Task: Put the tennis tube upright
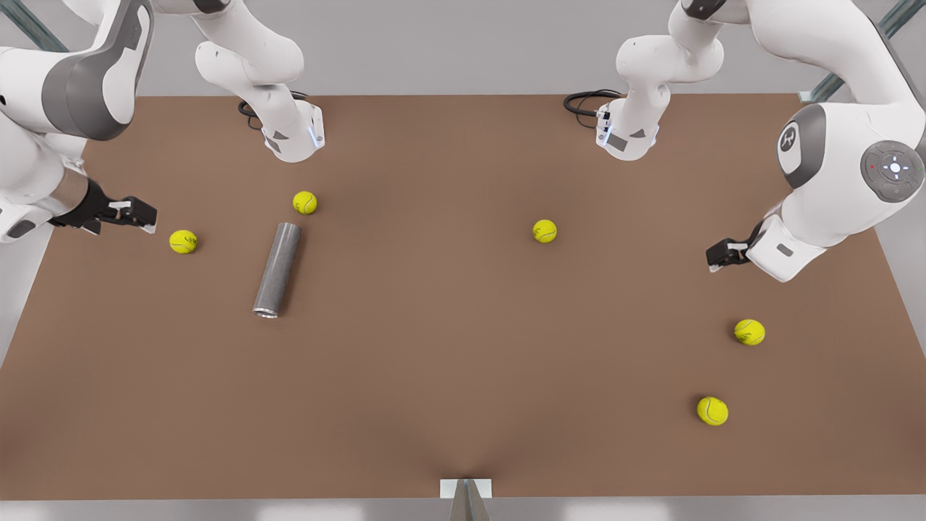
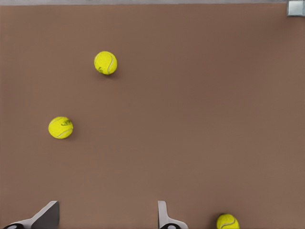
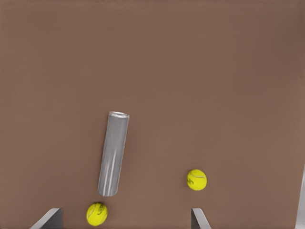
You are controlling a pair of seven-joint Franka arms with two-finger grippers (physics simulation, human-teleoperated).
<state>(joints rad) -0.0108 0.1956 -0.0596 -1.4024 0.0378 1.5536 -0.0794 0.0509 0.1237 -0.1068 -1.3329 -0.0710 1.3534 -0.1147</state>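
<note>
One tennis tube [image 1: 277,269] was found lying flat on the worktop [image 1: 463,347], between two tennis balls [image 1: 304,202]. The right tool [image 1: 134,215], open and empty, hovered nearby. A mid-body grasp was judged advisable. The left tool [image 1: 720,255], open, waited well apart.

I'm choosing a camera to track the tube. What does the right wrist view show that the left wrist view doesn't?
Right wrist view: the silvery grey shiny tennis tube lying on its side, two yellow-green tennis balls beside it. Left wrist view: three other balls, a pale bracket corner. Shared: the brown table, and an open gripper over it, the right gripper near the tube, the left gripper far from it.
</note>
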